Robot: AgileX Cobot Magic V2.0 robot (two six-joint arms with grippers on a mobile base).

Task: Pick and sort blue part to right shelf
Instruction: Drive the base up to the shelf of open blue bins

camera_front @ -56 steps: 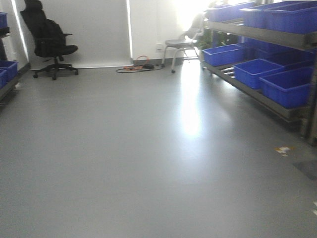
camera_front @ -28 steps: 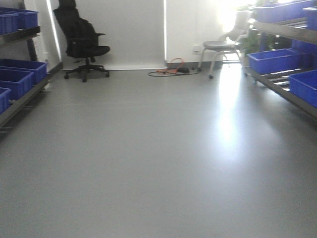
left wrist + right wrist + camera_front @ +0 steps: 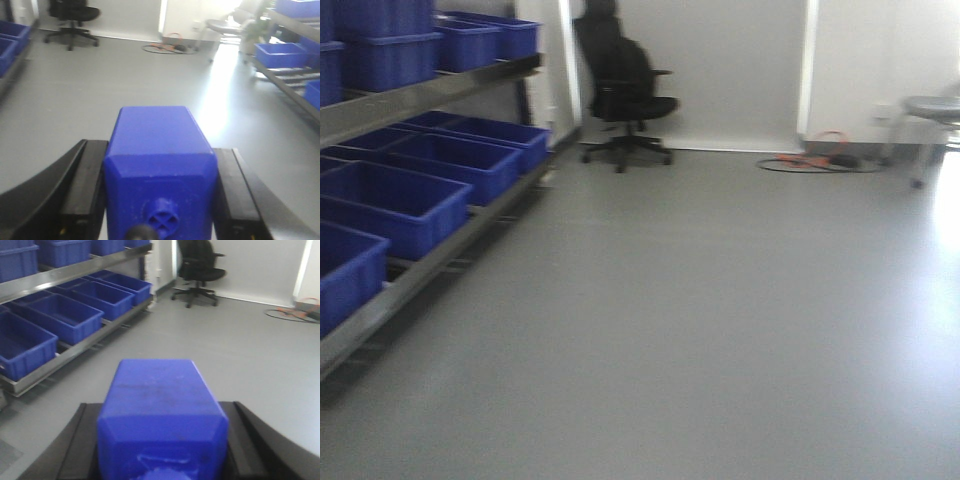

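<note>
Nearest, in the left wrist view: the left gripper [image 3: 160, 150] is clamped on the left-hand blue part [image 3: 159, 175], a black jaw pressed flat against each side. The part is seated square, its chamfered end towards the camera.

In the right wrist view the right gripper [image 3: 162, 405] is likewise closed on the right-hand blue part [image 3: 160, 425], with jaws on both flanks. Both parts are carried clear of the floor [image 3: 720, 320]; neither is shelved yet.

Mid-distance: a near shelf [image 3: 420, 100] loaded with blue bins [image 3: 395, 205] is seen along the left of the front view. That view is blurred, so base motion is judged likely.

Further off: an office chair [image 3: 620, 90] stands by the back wall. An orange cable [image 3: 815, 160] lies on the floor near a stool [image 3: 930, 110].

In the left wrist view a second rack is seen at the right edge. It is taken to be the right shelf [image 3: 295, 25], and it holds an open bin [image 3: 280, 54].

Step in hand, as judged: transit to the shelf.
- Grip is to be held firm throughout, since a slackened jaw would drop a part.
- Both arms are best kept low and quiet while the base travels.
- The cable and chair are to be given a wide berth.
- The base should be squared to the rack before any reach is made.
- Each part should be lowered inside a bin's walls before the jaws are released.
</note>
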